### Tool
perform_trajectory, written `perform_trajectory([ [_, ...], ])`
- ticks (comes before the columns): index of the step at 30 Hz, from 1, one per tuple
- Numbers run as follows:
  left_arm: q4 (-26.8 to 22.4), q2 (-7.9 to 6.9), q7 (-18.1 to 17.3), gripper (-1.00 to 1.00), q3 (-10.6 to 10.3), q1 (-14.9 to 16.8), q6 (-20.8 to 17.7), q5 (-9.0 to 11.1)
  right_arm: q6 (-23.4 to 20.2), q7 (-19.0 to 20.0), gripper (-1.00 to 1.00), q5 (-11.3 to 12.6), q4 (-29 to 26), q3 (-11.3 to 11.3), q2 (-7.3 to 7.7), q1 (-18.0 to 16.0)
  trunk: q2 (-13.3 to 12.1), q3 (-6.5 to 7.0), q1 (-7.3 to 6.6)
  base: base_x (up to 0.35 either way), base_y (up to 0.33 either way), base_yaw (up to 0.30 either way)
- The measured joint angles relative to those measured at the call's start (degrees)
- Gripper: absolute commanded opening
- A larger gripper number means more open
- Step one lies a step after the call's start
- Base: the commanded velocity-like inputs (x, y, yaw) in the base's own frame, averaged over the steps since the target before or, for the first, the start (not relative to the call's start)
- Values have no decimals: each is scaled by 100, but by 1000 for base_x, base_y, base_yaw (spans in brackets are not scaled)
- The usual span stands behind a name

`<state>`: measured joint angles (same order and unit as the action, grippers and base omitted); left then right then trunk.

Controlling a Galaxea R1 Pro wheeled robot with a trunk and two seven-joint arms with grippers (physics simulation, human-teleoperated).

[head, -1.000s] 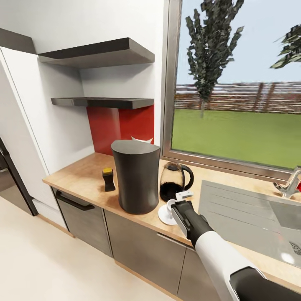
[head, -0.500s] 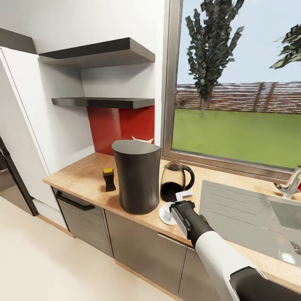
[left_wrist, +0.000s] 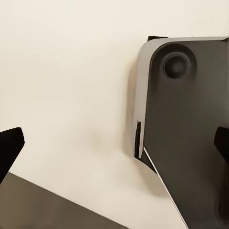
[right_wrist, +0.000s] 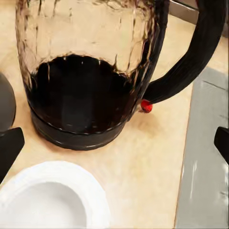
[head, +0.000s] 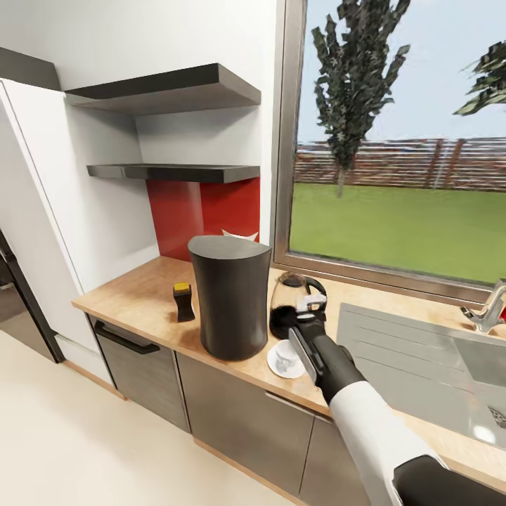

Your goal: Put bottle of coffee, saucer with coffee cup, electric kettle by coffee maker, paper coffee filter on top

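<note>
Reaching arm: the right gripper (head: 307,314) hangs over the countertop (head: 147,295), raised just in front of the electric kettle (head: 292,303).
Right fingers: spread wide apart, nothing between them; in the right wrist view their dark tips (right_wrist: 9,149) sit at the two side edges of the frame.
Electric kettle: straight ahead of the right gripper, a glass body on a dark base (right_wrist: 78,100); its black handle (right_wrist: 191,57) curves off to one side with a small red switch (right_wrist: 146,106) at its foot. Not touched by the fingers.
Coffee cup: white cup (head: 285,355) on the white saucer (head: 275,366), just below and toward the robot from the right gripper; the cup's rim (right_wrist: 45,202) lies at the lower left, below the fingertips and the kettle base, in the right wrist view.
Coffee maker: tall dark cylinder (head: 230,295) to the left of the right gripper, beside the kettle and saucer.
Bottle of coffee: small dark bottle with a yellow cap (head: 183,301), farther left, beyond the coffee maker.
Left gripper: fingers (left_wrist: 9,145) wide apart, holding nothing, over pale floor (left_wrist: 67,86) near a dark rounded body (left_wrist: 186,129).
</note>
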<state>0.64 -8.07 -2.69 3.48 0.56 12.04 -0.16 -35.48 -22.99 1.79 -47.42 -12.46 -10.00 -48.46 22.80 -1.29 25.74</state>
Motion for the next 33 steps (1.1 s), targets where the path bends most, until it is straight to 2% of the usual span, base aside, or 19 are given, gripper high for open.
perform_trajectory([
  [5,-2,0,-1,100,-4,0,8,0,-20,33,100,89,-134,-22,0,1,-1,-1,0,0,0,0],
  [7,-5,0,-1,100,0,0,9,0,-25,108,100,216,-133,-33,0,1,-1,-1,0,-37,0,0],
  [8,-7,0,-1,100,1,0,9,-1,-29,280,100,332,-128,-40,0,1,-2,-1,1,-202,0,0],
  [9,-7,0,-1,100,2,1,9,0,-34,558,100,420,-125,-44,0,1,-2,0,3,-251,0,0],
  [11,-8,0,-1,100,6,0,9,0,-39,975,100,478,-124,-44,0,1,-1,0,3,-298,0,0],
  [13,-8,-3,-1,100,16,0,9,0,-42,1564,100,513,-112,-47,0,1,-1,-1,4,-327,0,0],
  [16,-8,-11,0,100,23,0,7,0,-41,2066,100,534,-72,-58,0,0,-1,-1,4,-333,0,0],
  [19,-12,-16,-1,100,26,1,8,0,-37,3064,100,527,70,-62,0,0,-2,-1,4,-336,0,0],
  [21,-15,-19,-1,100,27,1,6,0,-27,3853,100,516,347,-62,0,1,-2,-1,4,-336,0,0],
  [22,-15,-20,-1,100,27,0,7,0,-24,4042,100,512,427,-61,0,0,-2,-1,4,-336,0,0],
  [25,-17,-47,-1,100,28,0,7,7,5,5409,100,502,1315,-98,0,2,-2,-2,4,-315,0,0],
  [30,-20,-52,-1,100,27,4,7,7,29,6699,100,501,2055,-453,0,2,-1,-1,1,-87,0,0],
  [33,-23,-48,-4,100,27,7,9,5,72,7081,100,496,2597,-667,0,3,-1,-1,1,-14,0,0],
])
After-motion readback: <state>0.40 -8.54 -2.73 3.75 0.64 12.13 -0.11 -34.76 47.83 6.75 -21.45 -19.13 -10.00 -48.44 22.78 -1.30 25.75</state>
